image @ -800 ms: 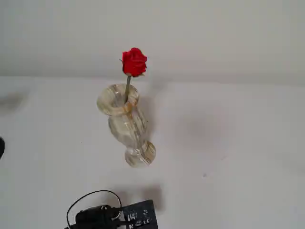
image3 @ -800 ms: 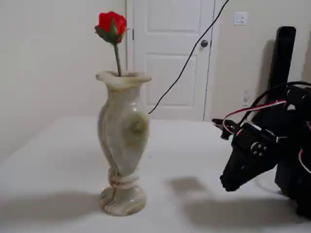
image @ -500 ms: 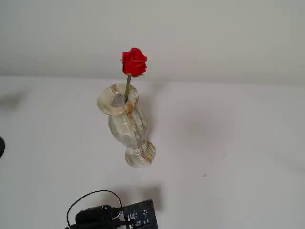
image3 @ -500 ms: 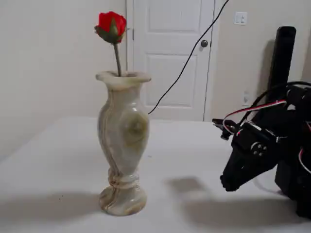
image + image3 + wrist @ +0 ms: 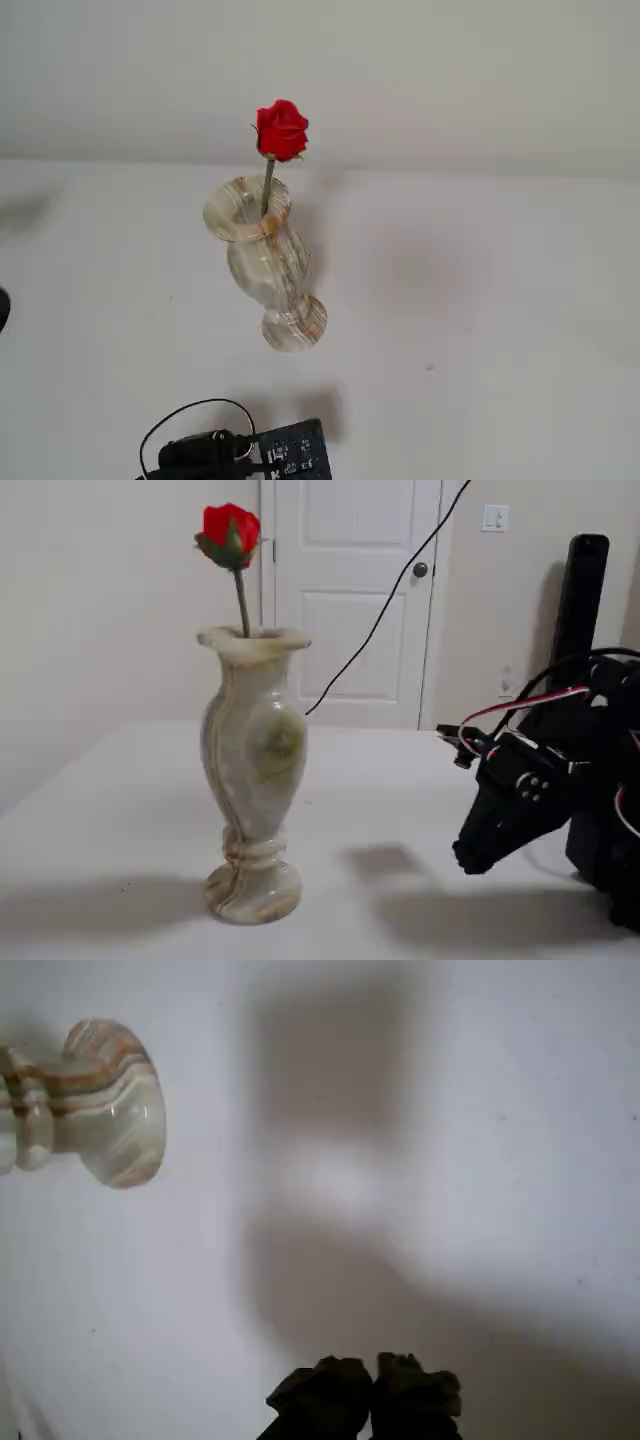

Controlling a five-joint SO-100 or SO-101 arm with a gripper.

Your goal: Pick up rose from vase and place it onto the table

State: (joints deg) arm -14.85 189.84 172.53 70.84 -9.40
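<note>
I see my black two-finger tool [image 5: 468,858] low above the plain white counter [image 5: 400,780], tips pressed together, holding nothing, well apart from the cream marbled stone vase [image 5: 253,780]. The small red rosebud on its thin grey-green stem [image 5: 231,532] stands upright in the vase mouth; white door behind

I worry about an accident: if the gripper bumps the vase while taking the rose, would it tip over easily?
Possibly. The vase is tall, with a narrow waist and small round foot, so a sideways push near its rim could tip it. Its stone-like look suggests weight, which would help. The rose has a thin stem, so pulling it probably disturbs little.
</note>
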